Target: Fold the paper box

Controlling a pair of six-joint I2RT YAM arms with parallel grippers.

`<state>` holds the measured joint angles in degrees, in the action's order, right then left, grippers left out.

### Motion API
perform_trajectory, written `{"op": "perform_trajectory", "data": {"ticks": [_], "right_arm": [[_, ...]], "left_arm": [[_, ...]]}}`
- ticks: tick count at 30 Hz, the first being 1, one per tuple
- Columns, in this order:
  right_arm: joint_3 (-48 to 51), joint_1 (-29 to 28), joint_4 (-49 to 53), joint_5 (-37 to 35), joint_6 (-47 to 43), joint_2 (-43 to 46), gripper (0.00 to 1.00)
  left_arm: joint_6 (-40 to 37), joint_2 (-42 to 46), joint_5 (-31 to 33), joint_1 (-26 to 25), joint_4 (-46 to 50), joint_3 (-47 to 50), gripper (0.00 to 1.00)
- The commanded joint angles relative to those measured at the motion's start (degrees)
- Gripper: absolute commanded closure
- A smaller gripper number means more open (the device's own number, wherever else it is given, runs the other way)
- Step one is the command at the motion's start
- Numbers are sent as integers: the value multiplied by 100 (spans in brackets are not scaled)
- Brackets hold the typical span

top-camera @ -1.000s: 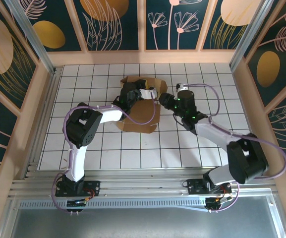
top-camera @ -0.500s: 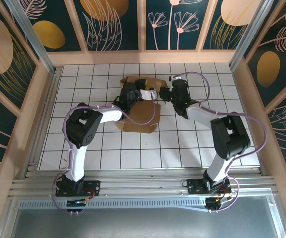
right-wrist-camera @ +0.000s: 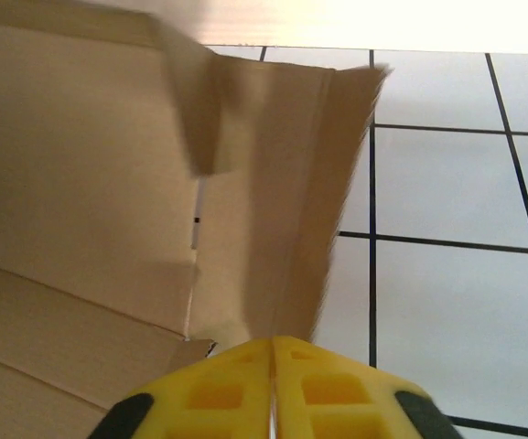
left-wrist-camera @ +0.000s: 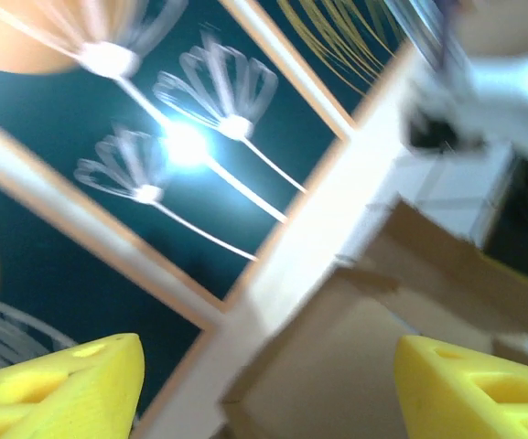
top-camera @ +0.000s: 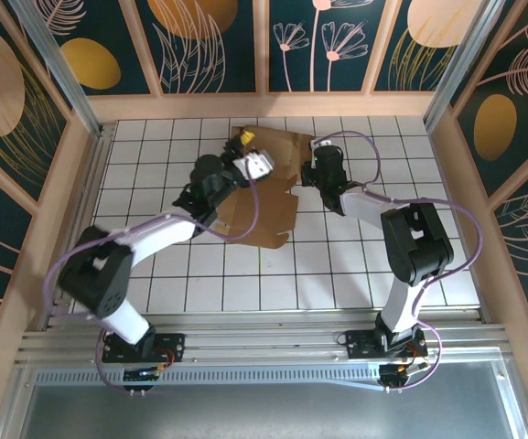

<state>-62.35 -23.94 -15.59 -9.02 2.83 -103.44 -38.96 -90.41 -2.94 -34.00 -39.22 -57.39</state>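
While the left hand (left-wrist-camera: pixel 268 389) gapes wide and empty beside the paper box (top-camera: pixel 268 197), the right hand (right-wrist-camera: pixel 273 366) is pinched shut on its upright flap (right-wrist-camera: pixel 328 183). Its base lies on the tiled tabletop (right-wrist-camera: pixel 447 274).

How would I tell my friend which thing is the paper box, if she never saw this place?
Find the white tiled table with black lines. Toward its far edge, the paper box lies between the open left gripper and the right gripper, which seems to pinch one raised flap. It is plain brown cardboard, partly folded, unlike the white tiles and black arms.
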Motion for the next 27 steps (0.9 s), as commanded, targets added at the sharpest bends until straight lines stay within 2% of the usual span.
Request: {"op": "perform_trajectory", "data": {"ticks": [1, 4, 7, 9, 11, 13, 14, 16, 19, 21, 23, 27], "right_arm": [[-39, 63, 17, -9, -340, 214, 94], [-91, 142, 81, 172, -430, 209, 95], [-141, 258, 118, 437, -513, 175, 96], [-234, 329, 243, 614, -551, 142, 95], [-475, 440, 587, 951, -417, 98, 86], [-930, 647, 1143, 1458, 67, -29, 73], [-1206, 774, 1439, 1750, 354, -152, 68], [-1981, 1074, 2183, 2265, 1016, -598, 56], [-2893, 1466, 2831, 3078, 1713, -1363, 44], [-3357, 1601, 3042, 3479, 1840, -1829, 34], [-3911, 1635, 3436, 3503, 1716, -2292, 28], [-4672, 1589, 3785, 3709, 1501, -2942, 21]], "left_arm": [[1349, 738, 302, 309, 915, 31, 26], [2003, 998, -601, 1262, 1070, 291, 21], [1988, 517, -1758, 2161, 1727, -65, 18], [2382, 52, -2687, 2557, 1859, -353, 19], [3082, -440, -3278, 2736, 1702, -623, 18], [3656, -1108, -3047, 2732, 1835, -1090, 11], [4133, -1411, -2697, 2732, 1918, -1369, 10], [4957, -2192, -2177, 2732, 2713, -2362, 13], [5380, -3364, -2616, 2723, 3983, -4049, 16], [5588, -3904, -3121, 2719, 4291, -4804, 16], [5658, -4182, -3380, 2690, 4277, -5153, 16], [5456, -4377, -3502, 2644, 3948, -5175, 14]]}}
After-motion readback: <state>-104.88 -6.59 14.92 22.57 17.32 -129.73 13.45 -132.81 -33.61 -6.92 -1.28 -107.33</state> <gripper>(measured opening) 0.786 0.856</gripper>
